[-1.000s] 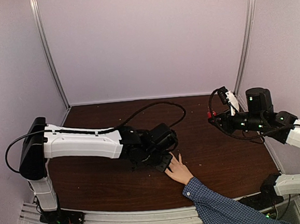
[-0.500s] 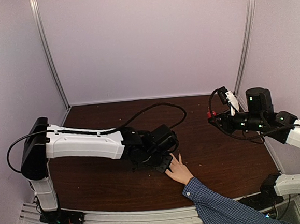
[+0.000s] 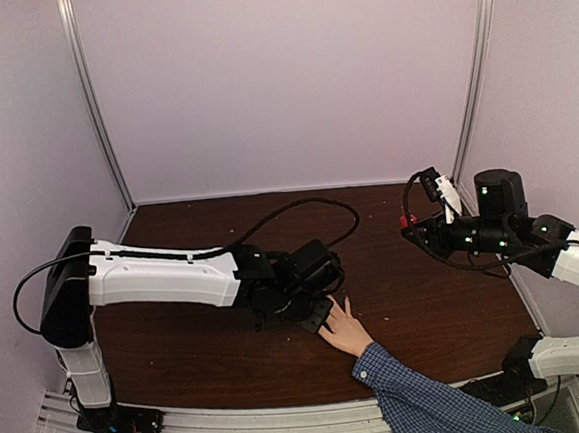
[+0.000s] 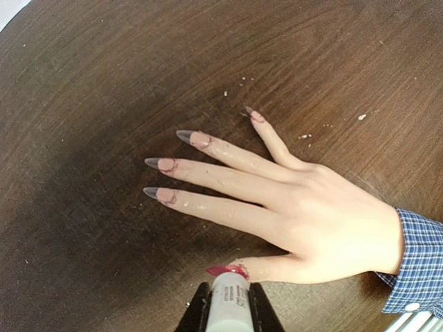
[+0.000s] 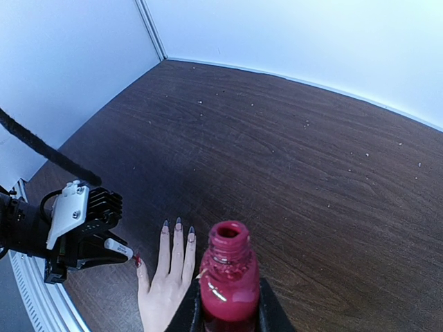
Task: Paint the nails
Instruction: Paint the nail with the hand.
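A light-skinned hand (image 4: 318, 221) in a blue checked sleeve (image 3: 435, 411) lies flat on the dark wooden table, fingers spread. Its long nails are smoky grey at the tips on the index (image 4: 158, 195), middle (image 4: 160, 164) and ring (image 4: 192, 138) fingers, while the thumb nail (image 4: 227, 270) is glossy red. My left gripper (image 4: 228, 301) is shut on the white brush cap (image 4: 230, 308), whose tip sits at the thumb nail. My right gripper (image 5: 227, 308) is shut on the uncapped red polish bottle (image 5: 228, 277), held upright in the air at the right (image 3: 408, 222).
A black cable (image 3: 299, 208) loops over the table behind the left arm (image 3: 164, 277). White walls and metal corner posts enclose the table. Small pale crumbs (image 4: 304, 135) dot the wood near the little finger.
The left arm's upper link has shifted slightly to the right. The hand, the brush at the thumb and the right arm stay where they were.
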You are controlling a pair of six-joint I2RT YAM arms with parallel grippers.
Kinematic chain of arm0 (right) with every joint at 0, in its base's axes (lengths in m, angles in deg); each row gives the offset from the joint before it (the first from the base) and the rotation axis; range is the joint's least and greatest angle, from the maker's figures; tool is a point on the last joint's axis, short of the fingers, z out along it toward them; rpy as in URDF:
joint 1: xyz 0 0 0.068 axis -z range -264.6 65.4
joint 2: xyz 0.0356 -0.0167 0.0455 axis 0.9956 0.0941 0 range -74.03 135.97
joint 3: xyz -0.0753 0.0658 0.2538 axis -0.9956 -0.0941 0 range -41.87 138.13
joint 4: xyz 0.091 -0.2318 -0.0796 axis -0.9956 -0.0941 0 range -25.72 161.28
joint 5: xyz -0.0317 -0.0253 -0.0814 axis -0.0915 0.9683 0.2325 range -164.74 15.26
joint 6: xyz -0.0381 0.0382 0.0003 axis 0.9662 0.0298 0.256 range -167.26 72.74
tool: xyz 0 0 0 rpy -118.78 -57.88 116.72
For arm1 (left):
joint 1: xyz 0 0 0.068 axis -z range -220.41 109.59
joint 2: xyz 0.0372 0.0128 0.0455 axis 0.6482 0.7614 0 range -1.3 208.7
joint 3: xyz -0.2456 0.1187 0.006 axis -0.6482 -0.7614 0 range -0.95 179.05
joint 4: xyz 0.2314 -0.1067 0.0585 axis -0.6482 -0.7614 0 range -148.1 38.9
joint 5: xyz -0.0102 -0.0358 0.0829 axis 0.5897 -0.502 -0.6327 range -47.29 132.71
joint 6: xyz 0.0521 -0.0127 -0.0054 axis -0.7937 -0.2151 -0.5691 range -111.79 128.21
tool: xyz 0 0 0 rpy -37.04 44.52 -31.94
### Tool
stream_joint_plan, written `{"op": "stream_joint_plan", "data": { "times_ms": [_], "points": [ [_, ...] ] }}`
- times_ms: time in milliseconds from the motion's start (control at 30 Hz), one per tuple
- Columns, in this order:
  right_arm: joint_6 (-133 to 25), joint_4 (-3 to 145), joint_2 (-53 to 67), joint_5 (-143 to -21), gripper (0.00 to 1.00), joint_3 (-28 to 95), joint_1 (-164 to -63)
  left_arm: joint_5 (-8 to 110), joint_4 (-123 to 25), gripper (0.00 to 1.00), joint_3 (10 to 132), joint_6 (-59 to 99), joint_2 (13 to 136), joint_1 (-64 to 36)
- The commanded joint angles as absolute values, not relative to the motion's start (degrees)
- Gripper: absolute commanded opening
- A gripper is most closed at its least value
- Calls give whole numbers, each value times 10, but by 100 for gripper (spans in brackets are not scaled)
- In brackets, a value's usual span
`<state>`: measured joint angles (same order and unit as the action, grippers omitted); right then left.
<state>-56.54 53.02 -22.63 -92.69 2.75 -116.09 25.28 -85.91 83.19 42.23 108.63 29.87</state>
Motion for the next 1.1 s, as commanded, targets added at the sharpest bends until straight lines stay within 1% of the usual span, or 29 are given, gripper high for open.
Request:
{"op": "stream_joint_plan", "data": {
  "times_ms": [0,1067],
  "points": [
    [-569,549,-230,-929,0,29,-1157,241,-860,0,850,428,1087,293],
    [-569,549,-228,-929,0,28,-1157,247,-859,0,841,434,1091,293]
  ]
}}
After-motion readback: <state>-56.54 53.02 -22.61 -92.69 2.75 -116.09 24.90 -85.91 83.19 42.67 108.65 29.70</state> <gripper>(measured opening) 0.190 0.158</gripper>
